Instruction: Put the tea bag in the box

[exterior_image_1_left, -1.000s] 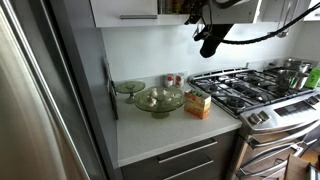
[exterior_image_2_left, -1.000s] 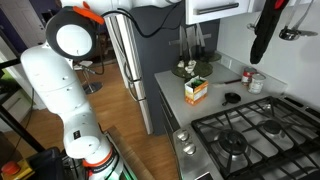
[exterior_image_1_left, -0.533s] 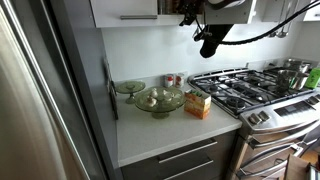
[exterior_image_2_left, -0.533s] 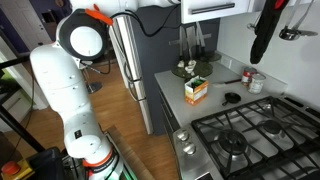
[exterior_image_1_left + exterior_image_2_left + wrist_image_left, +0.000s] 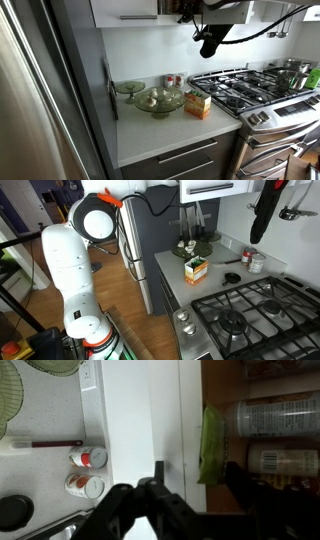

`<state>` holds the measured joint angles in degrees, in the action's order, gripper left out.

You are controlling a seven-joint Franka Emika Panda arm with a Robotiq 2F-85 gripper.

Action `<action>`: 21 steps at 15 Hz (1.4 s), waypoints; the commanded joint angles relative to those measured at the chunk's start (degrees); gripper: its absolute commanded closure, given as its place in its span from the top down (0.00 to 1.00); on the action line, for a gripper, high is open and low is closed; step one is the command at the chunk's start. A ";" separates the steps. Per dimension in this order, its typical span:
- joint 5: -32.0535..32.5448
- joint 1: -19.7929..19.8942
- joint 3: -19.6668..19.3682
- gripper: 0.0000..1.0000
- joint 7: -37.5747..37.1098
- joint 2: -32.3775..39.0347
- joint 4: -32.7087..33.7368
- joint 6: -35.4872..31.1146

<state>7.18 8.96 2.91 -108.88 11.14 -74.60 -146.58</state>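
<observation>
The yellow-orange box (image 5: 198, 103) stands on the white counter next to the stove, and also shows in the exterior view from the stove side (image 5: 196, 270). A green tea bag (image 5: 211, 444) hangs at the edge of an upper cabinet shelf. In the wrist view my gripper (image 5: 197, 475) is open, its dark fingers on either side of the tea bag and just short of it, with nothing held. My arm (image 5: 225, 4) reaches up to the cabinet, high above the box.
Two green-tinted glass bowls (image 5: 158, 99) (image 5: 129, 87) sit on the counter beside the box. A gas stove (image 5: 250, 88) is next to it. Two red-labelled cans (image 5: 86, 458) and a red-handled utensil (image 5: 45, 445) lie below. Jars (image 5: 280, 415) fill the shelf.
In an exterior view the arm's white elbow has swung to the right. The gripper stays at the cabinet shelf, and the box has not moved.
</observation>
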 commanded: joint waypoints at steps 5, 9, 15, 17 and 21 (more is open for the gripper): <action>-1.30 0.48 0.42 0.18 2.95 -0.10 1.54 3.67; -0.60 0.54 0.18 0.00 4.61 -2.57 -0.26 4.72; -1.25 0.91 -0.04 0.01 6.85 -5.22 -3.53 3.38; -2.10 1.36 0.03 0.01 7.87 -7.65 -6.26 2.22; -8.37 1.84 0.35 0.01 13.99 -14.85 -15.52 0.00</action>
<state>4.12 10.04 2.93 -99.64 3.77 -79.91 -144.24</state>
